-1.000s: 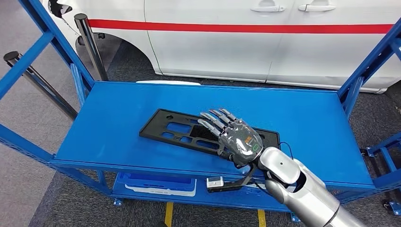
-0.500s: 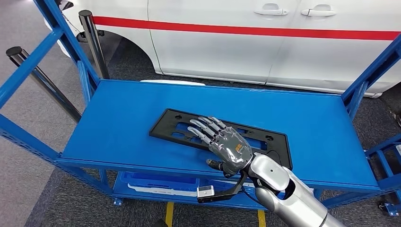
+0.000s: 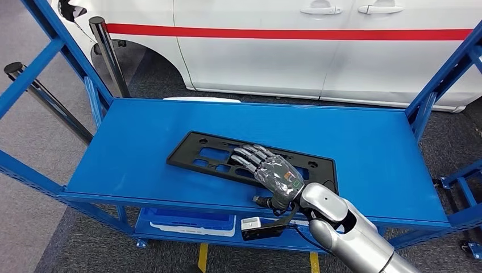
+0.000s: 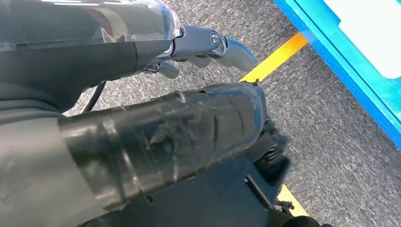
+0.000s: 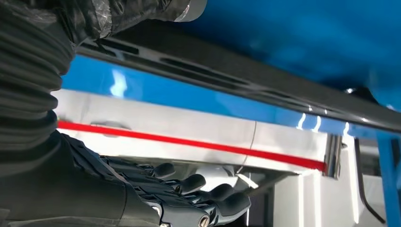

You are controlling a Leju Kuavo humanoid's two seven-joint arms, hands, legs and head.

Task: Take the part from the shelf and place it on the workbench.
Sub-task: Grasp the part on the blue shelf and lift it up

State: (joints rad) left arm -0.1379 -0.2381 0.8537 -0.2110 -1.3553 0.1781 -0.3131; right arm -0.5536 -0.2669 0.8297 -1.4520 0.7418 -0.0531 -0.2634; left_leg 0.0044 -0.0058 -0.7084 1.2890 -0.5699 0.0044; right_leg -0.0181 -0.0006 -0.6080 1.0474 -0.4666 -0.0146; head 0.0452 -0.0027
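The part (image 3: 250,164) — a flat black plastic panel with rectangular cut-outs — lies flat on the blue shelf (image 3: 142,142), nearer its front edge than its back, its long side running slightly askew to that edge. We see our right hand (image 3: 271,173) hovering above it, palm down, fingers (image 3: 245,154) stretched out over the cut-outs and a little apart; the thumb sits at the panel's near edge. Nothing is gripped — the hand is merely held above the panel. In the right wrist view the panel's dark edge (image 5: 246,87) runs across the blue surface, with the fingers extended.

Our left hand (image 4: 189,52) hangs over grey carpet (image 4: 331,132) with yellow floor tape (image 4: 276,56); its fingers are loosely bent and hold nothing.

A lower shelf carries a blue tray (image 3: 187,220). Behind stands a white car (image 3: 318,51) with a red stripe and two door handles. A small display on the back of the right hand shows marks too small to read.
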